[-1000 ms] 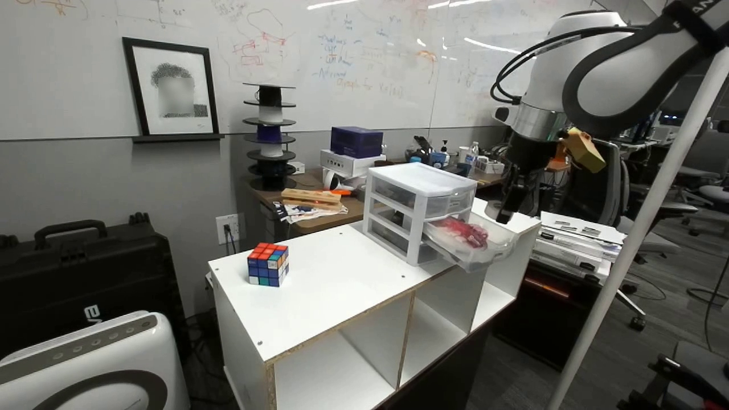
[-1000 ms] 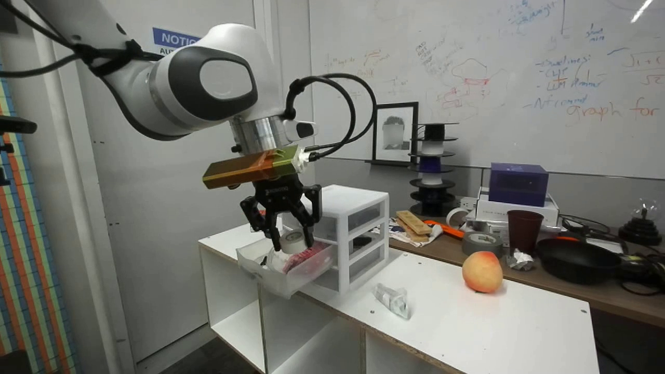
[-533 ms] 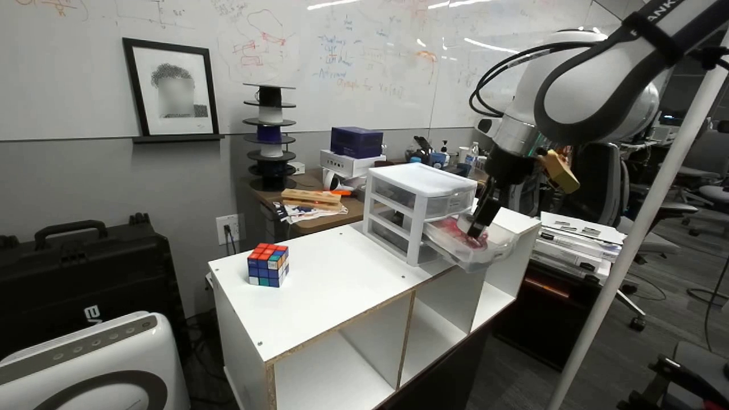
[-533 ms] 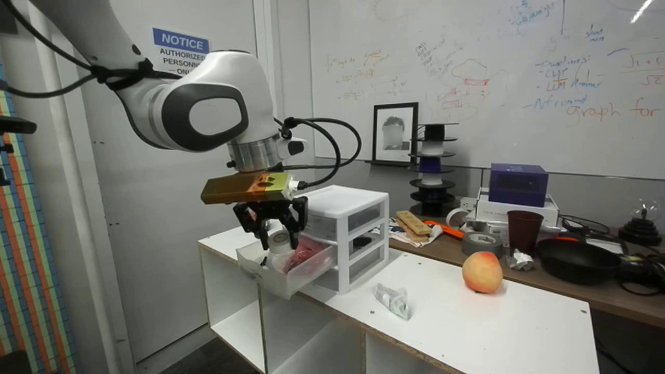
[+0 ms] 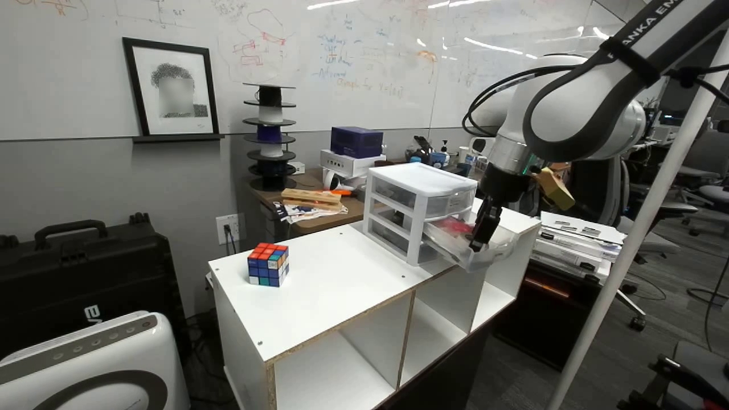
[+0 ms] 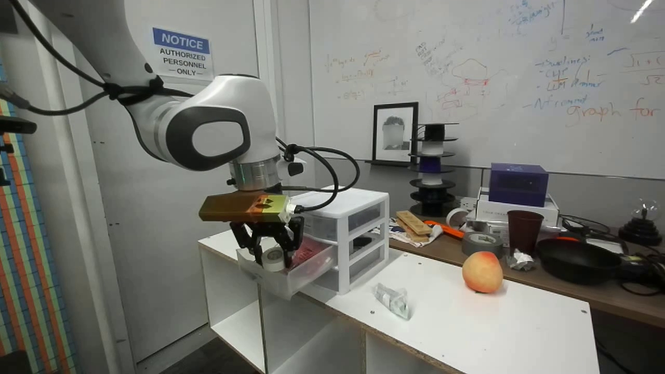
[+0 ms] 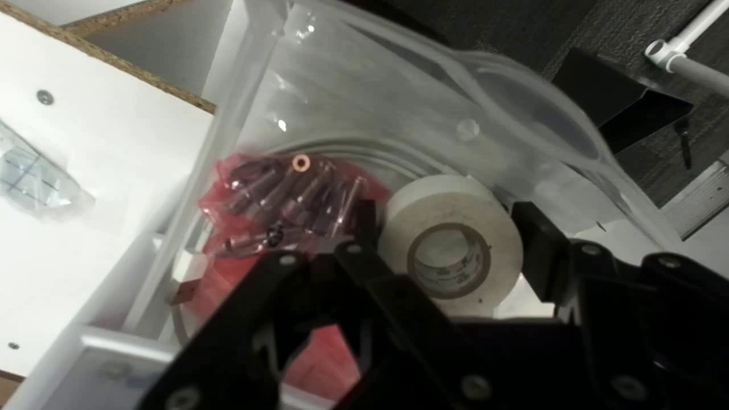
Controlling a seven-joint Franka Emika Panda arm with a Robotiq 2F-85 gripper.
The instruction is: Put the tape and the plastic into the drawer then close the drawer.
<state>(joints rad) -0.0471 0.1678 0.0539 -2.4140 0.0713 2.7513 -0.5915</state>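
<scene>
Sign: "NOTICE AUTHORIZED PERSONNEL ONLY"
Tape: within open drawer, hole mostly upward
Plastic: lengthwise, far left to near right
Gripper: parted tape-wide, clasping it

In an exterior view the robot's grey forearm slanted down from the view's top left to a rounded white joint, and the black gripper below it pointed downward. In an exterior view the silver wrist leaned, with the fingertips to its lower left. In the wrist view the gripper's 2 fingers faced each other, tips apart, clamped in a hold.
</scene>
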